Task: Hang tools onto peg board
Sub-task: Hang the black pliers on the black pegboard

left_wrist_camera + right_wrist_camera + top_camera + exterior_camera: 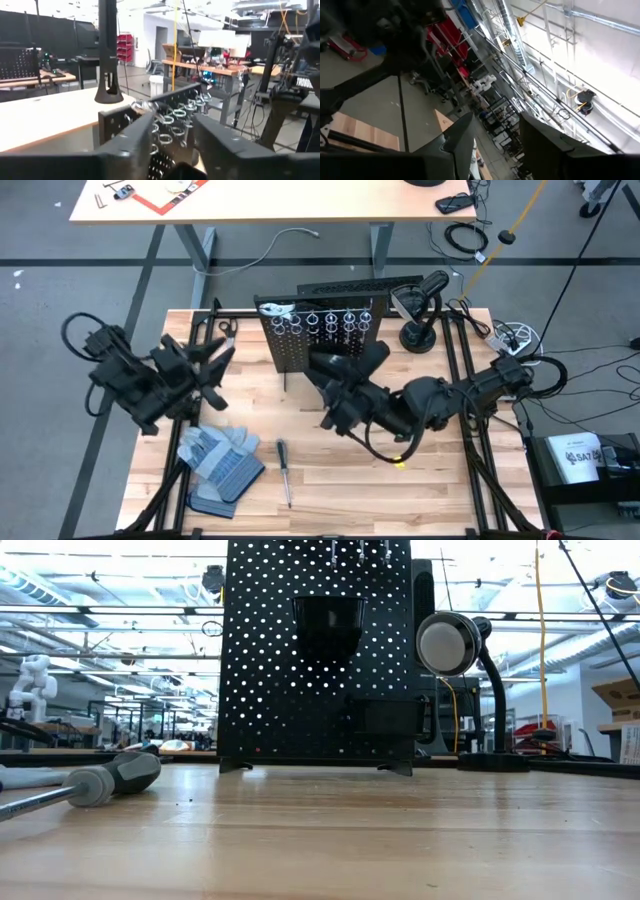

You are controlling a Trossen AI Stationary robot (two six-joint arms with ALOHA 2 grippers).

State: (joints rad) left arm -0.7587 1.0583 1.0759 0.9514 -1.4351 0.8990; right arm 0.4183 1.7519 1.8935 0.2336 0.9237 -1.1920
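Left pincer (175, 120): spread, nothing between my fingers; raised off the table (450, 470) left of the peg board (320, 340), aimed at its ring row
Right pincer (496, 119): spread too, empty; parked just in front of the board face and tilted up, so its camera sees ceiling rather than the work
Peg board: upright at back centre, silver ring holders (325, 320) along the top edge, black bin (328, 620) on the face; rings sit up top so long tools can drop in shaft-down
Screwdriver (284, 472): flat on the wood near the front edge, just beside the gloves (220, 465), well apart from both pincers; not hung yet
Scissors (228, 330): look to be lying by the board's left edge, near my left pincer; too small to be sure
Silver bits (275, 308): at the board's top left corner, likely pliers; can't tell if they hang or just rest there
Gloves: not part of the job, leaving them
Step, my read: between picks, both hands free
Next pick, my guess: screwdriver, grip on the handle so the shaft stays free for a ring
Risk: gloves touch or nearly touch the screwdriver, a finger could snag fabric on the way down
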